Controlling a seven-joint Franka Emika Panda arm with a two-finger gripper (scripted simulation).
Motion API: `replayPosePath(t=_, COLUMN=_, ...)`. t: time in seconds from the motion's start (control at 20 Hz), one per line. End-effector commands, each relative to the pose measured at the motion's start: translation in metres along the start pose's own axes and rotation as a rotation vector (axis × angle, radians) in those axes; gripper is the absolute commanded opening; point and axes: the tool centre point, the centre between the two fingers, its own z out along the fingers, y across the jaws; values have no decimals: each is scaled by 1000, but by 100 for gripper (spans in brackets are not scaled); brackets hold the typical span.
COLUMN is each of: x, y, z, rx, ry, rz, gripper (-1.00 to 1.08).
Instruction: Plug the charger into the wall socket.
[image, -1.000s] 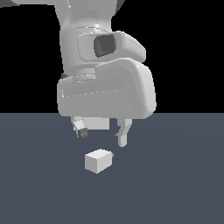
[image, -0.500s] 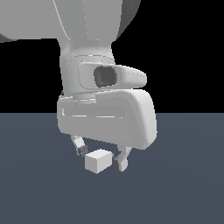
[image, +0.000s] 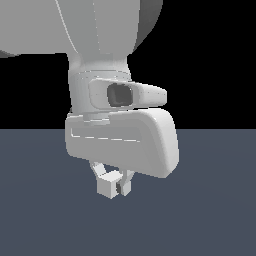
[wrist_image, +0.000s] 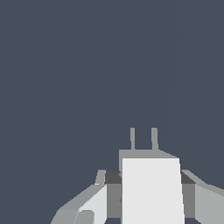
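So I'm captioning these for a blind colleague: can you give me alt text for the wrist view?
A white charger sits between the two fingers of the pincer, its two short grey prongs pointing away from the camera over a plain dark blue-grey floor. No socket is in view.

The charger (wrist_image: 152, 188) and the end effector (wrist_image: 148, 192) run off the wrist view's edge, and the arm hides the charger's prongs in the exterior view.

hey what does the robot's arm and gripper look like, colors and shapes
The arm is smooth glossy white with rounded, bulky housings. A dark oval recess sits in the wrist section. The gripper has short, blocky light-grey fingers with darker grey pads. No cables or markings visible.
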Motion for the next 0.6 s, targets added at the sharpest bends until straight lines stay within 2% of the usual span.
replayPosePath(t=0.0, x=0, y=0, z=0, rx=0, ry=0, rz=0, gripper=-100)
replayPosePath(t=0.55, x=3, y=-1, z=-4, rx=6, ry=1, rz=-38, gripper=-100)
